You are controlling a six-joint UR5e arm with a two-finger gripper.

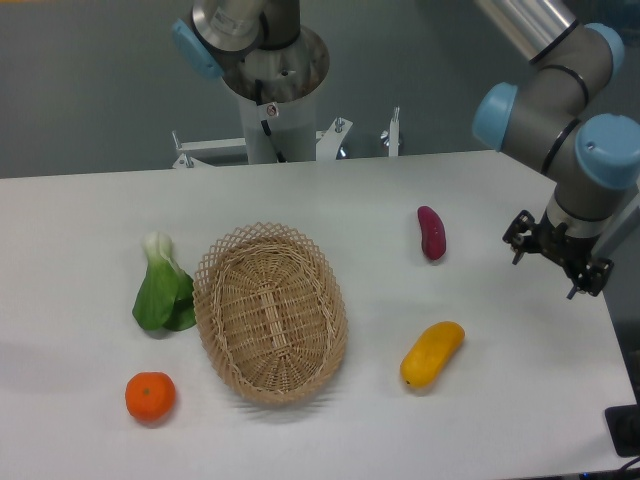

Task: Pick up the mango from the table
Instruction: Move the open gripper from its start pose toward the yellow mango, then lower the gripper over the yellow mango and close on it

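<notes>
While my view runs right across the white bench, I see an orange, a leafy green, then a wicker basket. Right of it lies the mango, below a purple vegetable. Far right, my claw hangs spread wide, holding nothing, well apart from the mango.
</notes>
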